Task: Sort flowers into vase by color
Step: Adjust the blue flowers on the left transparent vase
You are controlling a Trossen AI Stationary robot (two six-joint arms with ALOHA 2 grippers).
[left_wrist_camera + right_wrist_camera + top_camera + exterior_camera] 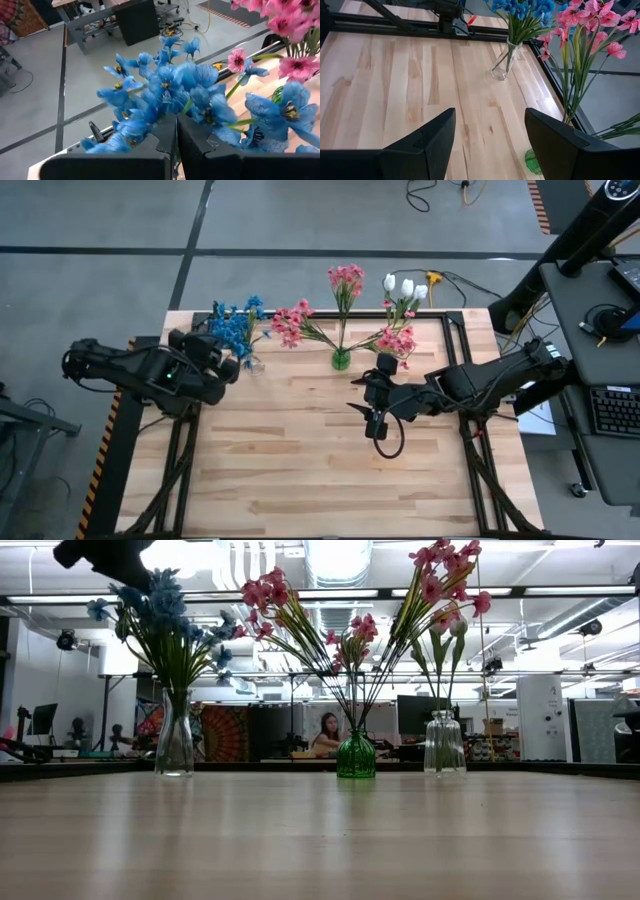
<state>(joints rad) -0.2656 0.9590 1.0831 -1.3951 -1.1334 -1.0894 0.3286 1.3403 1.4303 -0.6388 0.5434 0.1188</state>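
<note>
Blue flowers (233, 326) stand in a clear vase (175, 740) at the far left. Pink flowers (345, 280) stand in a green vase (356, 755) at the far middle. White buds (405, 287) stand in a clear vase (444, 745) to its right. My left gripper (176, 132) is shut, high beside the blue bunch (170, 85); it also shows in the high view (228, 365). My right gripper (362, 396) is open and empty over the table near the green vase; its own view (490, 135) shows bare table between the fingers. My left gripper's fingers are shut together just under a cluster of blue blossoms (142, 125), with a sliver of green between them low down. The fingers themselves hide the place of contact; which stem they have I cannot tell. The blossoms stand up past the fingertips, among the bunch.
Bare wooden tabletop (300, 460) fills the near half. A black frame rail (115, 440) runs along the left edge and another along the right (480, 440). A desk with a keyboard (610, 410) stands right of the table. A person (327, 730) sits far behind.
</note>
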